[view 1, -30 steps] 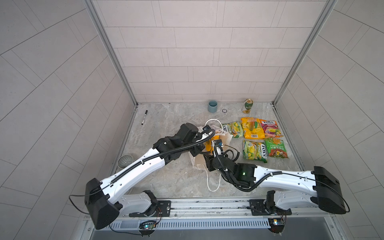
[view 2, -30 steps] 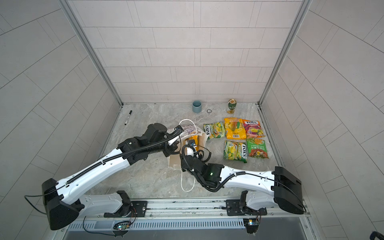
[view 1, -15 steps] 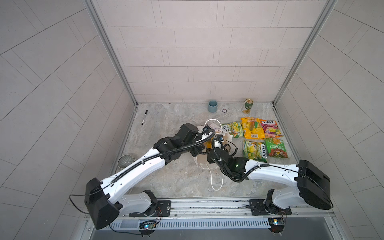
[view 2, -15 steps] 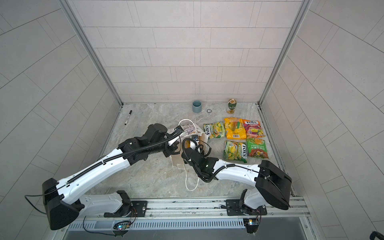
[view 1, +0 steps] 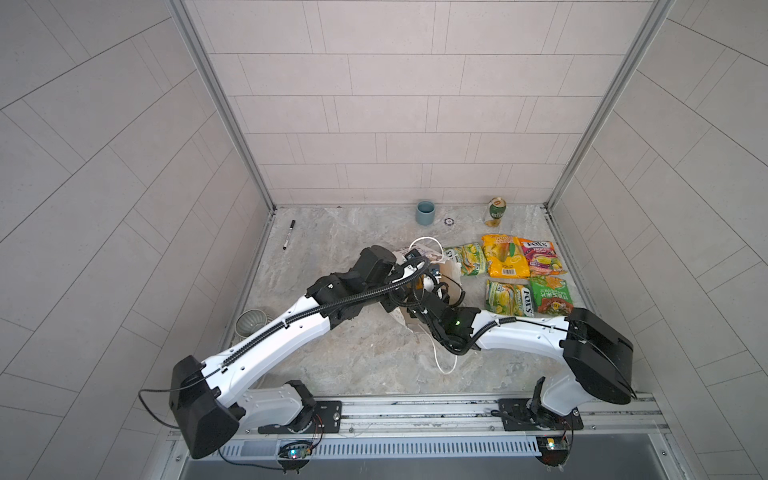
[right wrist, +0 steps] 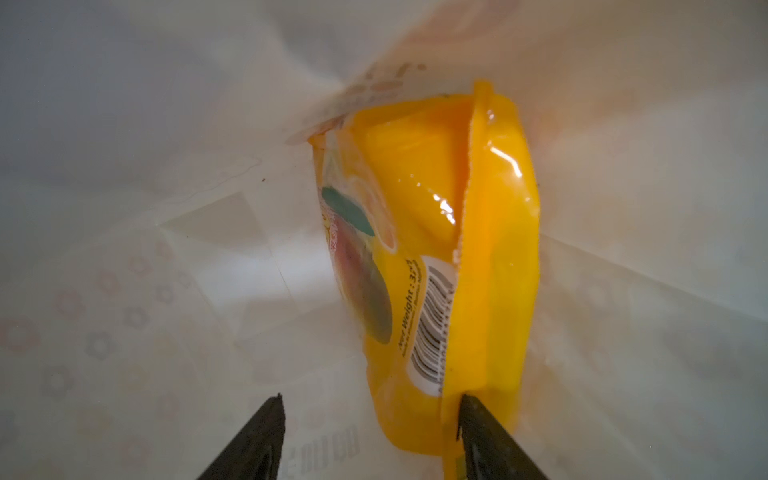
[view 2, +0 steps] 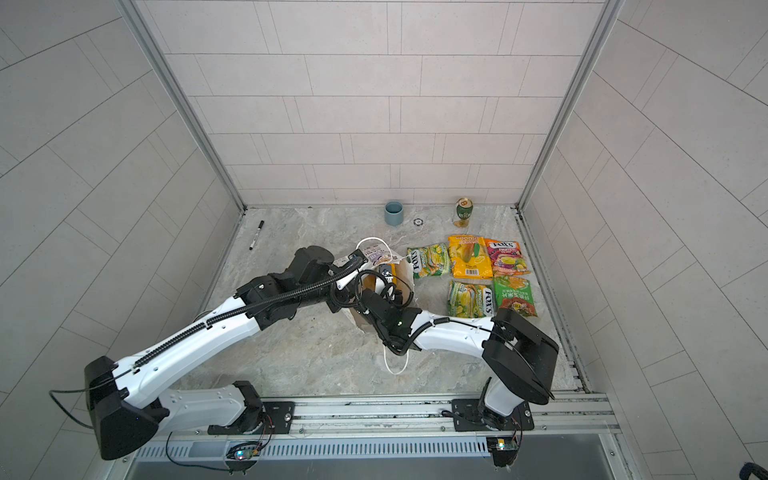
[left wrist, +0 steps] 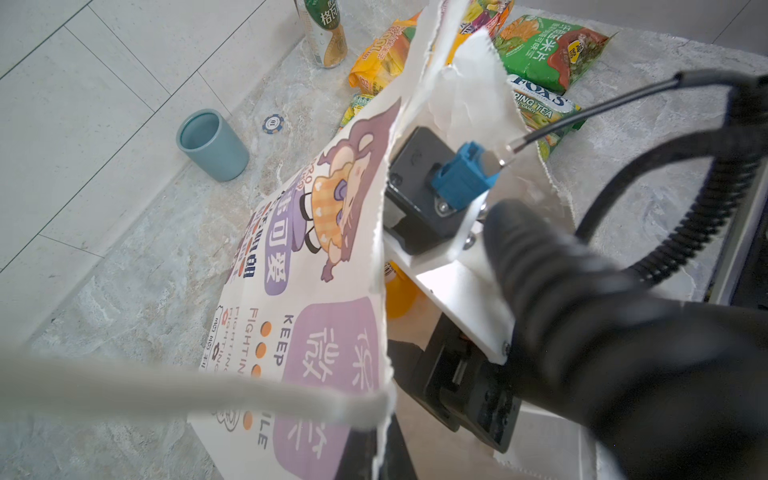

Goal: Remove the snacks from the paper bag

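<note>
**Top views.**
- Paper bag (view 1: 454,272): mid-floor, mouth gaping toward the right arm, rim ragged.
- Left gripper (view 2: 358,268): at the bag's rim, closed tight. It appears to pinch the paper, though the fingertips are hidden.
- Right arm: reaches into the bag's mouth.
- Five snacks (view 1: 505,259): flat, just beside the bag.

**Left wrist view.**
- Bag's printed front panel: edge torn.
- Hazard: a hard pull by the right arm could lengthen the tear. It could also strip the rim from the left pinch and collapse the bag.

**Right wrist view.**
- Yellow packet (right wrist: 457,249): inside the bag, on edge against its wall. The long axis runs from the bag's mouth to its bottom, barcode end toward the mouth.
- Right gripper (right wrist: 370,415): jaws well apart, holding nothing. One fingertip is at the packet's near end, the other over bare paper.
- Hazard: closing here could catch the bag's paper or slide off the glossy film.
</note>
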Controlling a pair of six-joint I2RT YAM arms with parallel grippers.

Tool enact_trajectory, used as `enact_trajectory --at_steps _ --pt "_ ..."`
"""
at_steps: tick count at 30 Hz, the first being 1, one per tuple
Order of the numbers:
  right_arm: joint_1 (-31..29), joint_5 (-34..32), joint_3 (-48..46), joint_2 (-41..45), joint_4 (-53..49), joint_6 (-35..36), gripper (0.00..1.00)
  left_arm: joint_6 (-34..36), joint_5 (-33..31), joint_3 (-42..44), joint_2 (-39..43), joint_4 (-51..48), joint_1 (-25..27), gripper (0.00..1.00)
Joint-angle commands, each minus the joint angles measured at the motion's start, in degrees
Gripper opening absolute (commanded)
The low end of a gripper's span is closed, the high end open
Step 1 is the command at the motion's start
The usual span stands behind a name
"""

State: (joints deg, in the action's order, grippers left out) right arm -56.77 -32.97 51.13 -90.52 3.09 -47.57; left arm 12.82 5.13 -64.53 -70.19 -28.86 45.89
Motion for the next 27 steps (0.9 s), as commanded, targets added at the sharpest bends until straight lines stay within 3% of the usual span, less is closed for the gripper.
enact_trajectory --at_steps 1,3,10,15,27 --pt "0.43 -5.03 1.98 -1.89 -0.31 -1.55 0.64 0.34 3.66 0.55 0.44 -0.15 0.52 0.00" --pt "0.81 -5.06 2.80 -3.32 -0.22 -1.24 0.58 0.28 3.39 0.55 0.51 -0.14 0.58 0.00" --pt "1.49 -1.73 3.68 -6.57 2.55 1.03 0.11 0.42 2.82 0.81 0.76 -0.10 0.61 0.00" --pt "1.00 1.46 2.84 -4.68 5.77 4.50 0.01 0.83 1.38 1.02 0.79 -0.49 0.56 0.00" --pt "-1.06 8.36 -0.34 5.00 6.54 8.03 0.00 1.33 -1.77 0.62 -0.45 -2.06 0.54 0.00"
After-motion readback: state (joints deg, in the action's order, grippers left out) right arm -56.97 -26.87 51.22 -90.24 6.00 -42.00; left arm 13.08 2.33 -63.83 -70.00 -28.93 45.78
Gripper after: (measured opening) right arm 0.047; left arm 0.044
